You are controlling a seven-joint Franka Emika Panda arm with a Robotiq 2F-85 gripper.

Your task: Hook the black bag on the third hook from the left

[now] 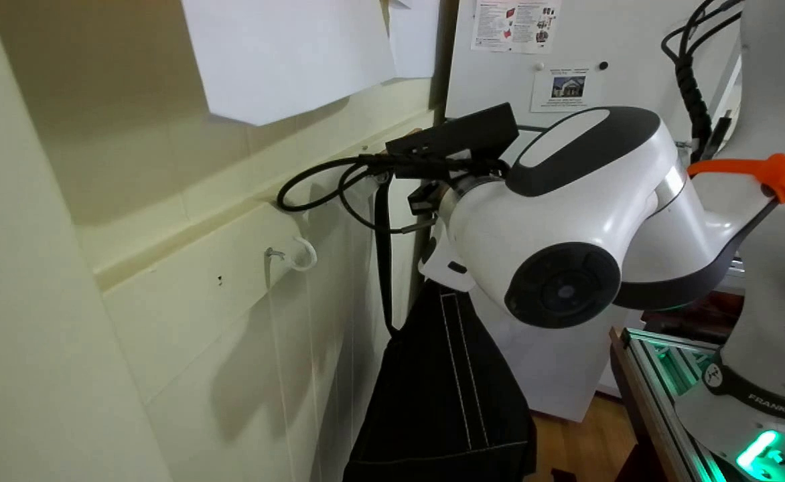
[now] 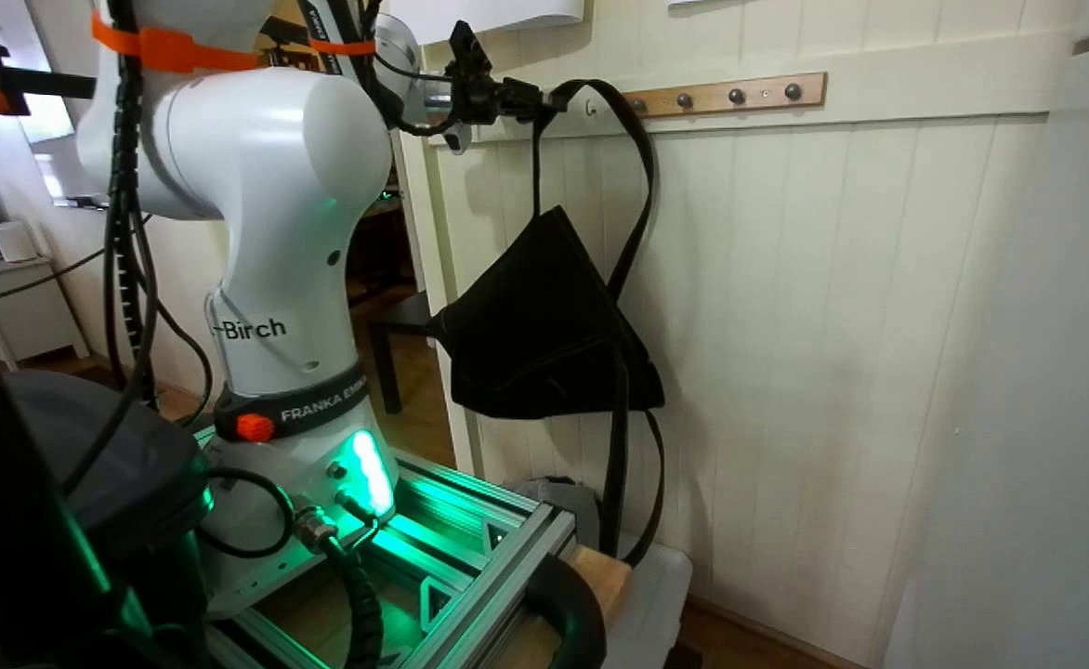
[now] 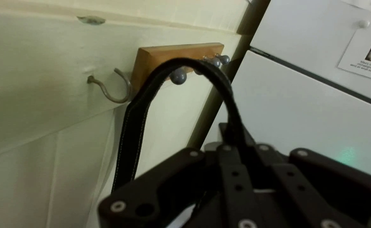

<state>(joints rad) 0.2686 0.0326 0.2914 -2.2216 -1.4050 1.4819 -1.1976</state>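
The black bag [image 1: 439,395] hangs in the air beside the wall in both exterior views [image 2: 544,325]. My gripper [image 2: 549,104] is shut on its thin strap [image 3: 130,142], near the top of the loop. In the wrist view the fingers [image 3: 236,136] pinch the strap, which arches up and left in front of the wooden strip [image 3: 172,55]. I cannot tell whether it touches anything there. The strip bears several dark round knobs; the third hook, counted along the strip, is a knob [image 2: 737,96] right of the strap. In an exterior view the camera housing [image 1: 459,134] hides the fingers.
A bare curved wire hook [image 3: 109,91] sticks out left of the strip. Another wire hook with a white ring [image 1: 302,254] is farther along the wall. White sheets [image 1: 285,53] hang above. A white fridge [image 3: 299,110] stands at the wall's far end.
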